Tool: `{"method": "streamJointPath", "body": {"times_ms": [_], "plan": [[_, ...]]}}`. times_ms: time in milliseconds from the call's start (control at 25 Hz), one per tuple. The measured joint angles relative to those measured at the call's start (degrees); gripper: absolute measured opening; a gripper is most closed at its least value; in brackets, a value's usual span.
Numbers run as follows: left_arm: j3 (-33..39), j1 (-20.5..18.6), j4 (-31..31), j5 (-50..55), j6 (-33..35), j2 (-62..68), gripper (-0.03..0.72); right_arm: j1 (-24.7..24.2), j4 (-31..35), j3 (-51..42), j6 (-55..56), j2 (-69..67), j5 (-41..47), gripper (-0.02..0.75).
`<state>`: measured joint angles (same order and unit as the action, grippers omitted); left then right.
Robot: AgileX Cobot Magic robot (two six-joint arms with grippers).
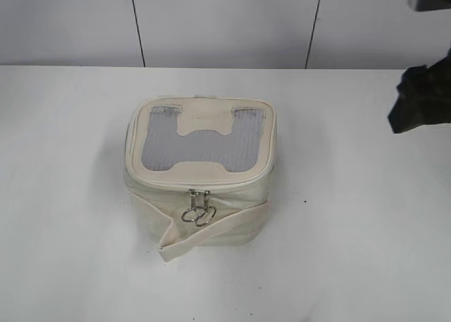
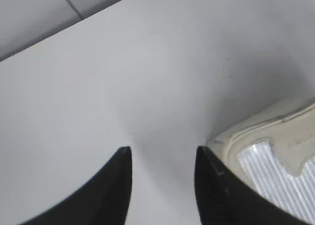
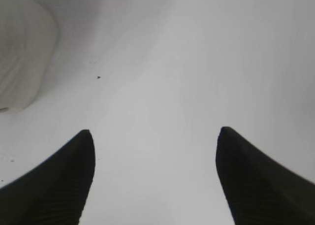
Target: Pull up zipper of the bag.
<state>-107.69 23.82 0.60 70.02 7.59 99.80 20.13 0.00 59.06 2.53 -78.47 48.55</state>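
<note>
The cream-white boxy bag (image 1: pixel 199 170) stands mid-table, lid up, with a grey mesh H-shaped panel in the cream lid. Its zipper track (image 1: pixel 204 184) runs round the lid rim. Two silver pulls with round rings (image 1: pixel 198 210) hang together at the front face. A fabric strap (image 1: pixel 204 234) droops across the front. My left gripper (image 2: pixel 162 156) is open and empty above the table, beside a lid corner of the bag (image 2: pixel 273 151). My right gripper (image 3: pixel 155 136) is open and empty over bare table; the bag's side (image 3: pixel 22 57) shows blurred at upper left. The right arm (image 1: pixel 421 96) is a dark shape at the right edge.
The white table (image 1: pixel 352 230) spreads all round the bag. A grey panelled wall (image 1: pixel 225 22) stands behind it. A small dark speck (image 1: pixel 305 201) lies right of the bag.
</note>
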Motion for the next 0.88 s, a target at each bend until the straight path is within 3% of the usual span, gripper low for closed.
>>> {"method": "streamJointPath", "body": {"times_ms": [240, 400, 880], "plan": [[15.71, -6.08, 0.66, -0.04, -1.47, -13.03, 0.327, -7.84, -1.30, 0.00, 1.86, 5.65, 4.06, 0.588], [28.05, -9.22, 0.76, 0.01, -1.52, -23.64, 0.327, -9.38, -1.68, -1.12, 2.46, 10.69, 5.23, 0.588], [58.74, -10.00, -2.79, -12.32, -1.65, -59.76, 0.327, -9.38, -1.30, -17.56, 0.14, 31.80, 6.48, 0.587]]}}
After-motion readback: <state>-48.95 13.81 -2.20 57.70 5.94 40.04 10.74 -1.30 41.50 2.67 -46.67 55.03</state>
